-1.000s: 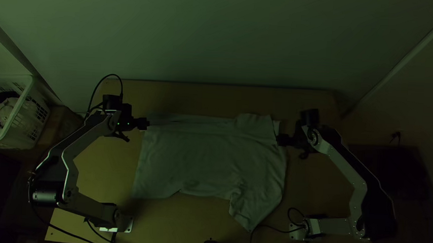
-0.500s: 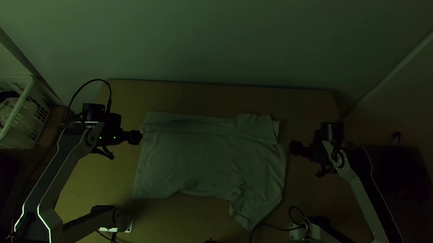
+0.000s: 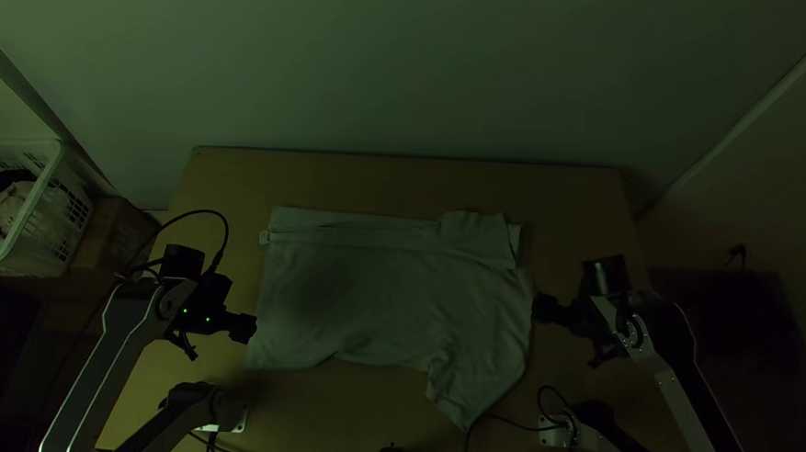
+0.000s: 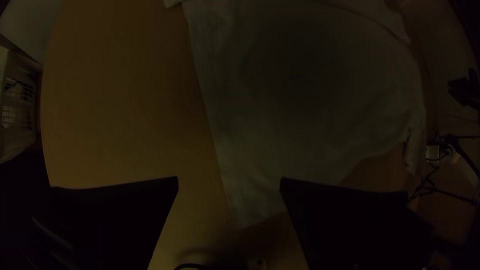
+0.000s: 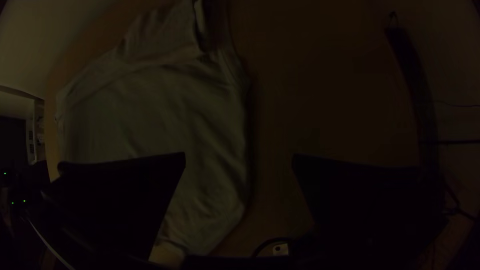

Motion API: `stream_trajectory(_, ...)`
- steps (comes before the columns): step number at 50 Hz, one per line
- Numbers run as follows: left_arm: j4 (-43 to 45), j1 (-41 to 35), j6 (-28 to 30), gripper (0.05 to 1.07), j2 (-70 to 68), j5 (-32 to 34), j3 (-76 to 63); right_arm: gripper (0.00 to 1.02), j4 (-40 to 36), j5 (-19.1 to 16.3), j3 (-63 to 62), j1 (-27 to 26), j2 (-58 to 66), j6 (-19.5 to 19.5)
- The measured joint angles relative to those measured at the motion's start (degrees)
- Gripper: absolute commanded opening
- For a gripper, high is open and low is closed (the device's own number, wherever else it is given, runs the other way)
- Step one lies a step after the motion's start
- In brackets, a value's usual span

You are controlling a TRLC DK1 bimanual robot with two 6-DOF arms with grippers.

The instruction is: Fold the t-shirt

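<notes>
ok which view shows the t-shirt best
The top view: nearly the whole outline of the t-shirt shows, spread out with its far edge folded over. The left wrist view cuts off that far edge but shows a near corner closely. In the right wrist view, the right gripper hides part of it.

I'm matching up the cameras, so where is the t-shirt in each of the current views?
Top view: the t-shirt lies across the middle, spread on the table.
Left wrist view: at the centre, ahead of the left gripper, one corner showing between its open fingers.
Right wrist view: ahead of the right gripper, passing behind one open finger, its side edge crossing the gap.
Shared landmark: the basket, at an edge of each picture.
</notes>
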Motion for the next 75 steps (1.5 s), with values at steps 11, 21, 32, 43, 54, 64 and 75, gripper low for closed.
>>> stream_trajectory(11,-3.67,-6.54,-0.35,1.03,-0.31,-2.73,-2.67,0.94,-3.67,-2.89,-0.57,1.53,-0.66,4.17)
stream_trajectory(21,-4.66,-9.38,-0.92,1.03,1.25,-4.81,-2.67,0.93,-4.61,-3.26,-1.99,2.29,-0.66,4.83)
stream_trajectory(32,-4.85,-13.44,-1.38,1.03,7.63,-7.06,-2.67,0.93,-4.74,-3.26,-1.99,2.64,0.61,5.03)
stream_trajectory(43,-4.83,-17.25,-1.6,1.02,12.92,-7.5,-2.67,0.92,-4.74,-3.39,-1.99,3.04,4.31,5.03)
stream_trajectory(54,-4.13,-19.12,-2.32,1.01,19.82,-7.96,-2.67,0.92,-4.68,-4.2,-1.99,3.04,7.02,5.01)
stream_trajectory(64,-3.48,-20.48,-2.86,0.92,24.68,-8.0,-2.67,0.92,-4.52,-4.59,-1.99,3.04,7.63,5.01)
stream_trajectory(75,-2.71,-22.51,-2.89,0.53,27.15,-8.15,-2.67,0.92,-3.91,-6.32,-2.29,3.37,7.65,4.98)
